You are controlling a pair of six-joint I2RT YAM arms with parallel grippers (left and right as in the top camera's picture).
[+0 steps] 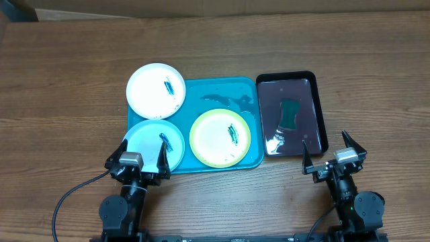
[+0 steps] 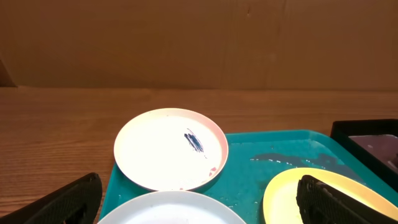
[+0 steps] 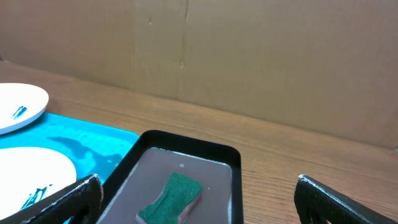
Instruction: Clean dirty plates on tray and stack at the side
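Note:
Three plates lie on the turquoise tray [image 1: 248, 91]. The white plate [image 1: 155, 91] is at the far left, the pale blue plate [image 1: 154, 144] at the near left, and the yellow-green plate [image 1: 220, 138] in the near middle. Each carries a dark blue-green smear. My left gripper [image 1: 141, 152] stands open at the tray's near left corner, its fingers either side of the blue plate's [image 2: 171, 208] near edge and holding nothing. The white plate [image 2: 171, 149] lies beyond it. My right gripper [image 1: 328, 149] is open and empty, just in front of the black tray.
A black tray [image 1: 289, 76] with a purple inside holds shallow water and a green sponge [image 1: 291, 113], right of the turquoise tray. The sponge [image 3: 171, 196] lies ahead of my right gripper [image 3: 208, 202]. A cardboard wall stands behind the wooden table.

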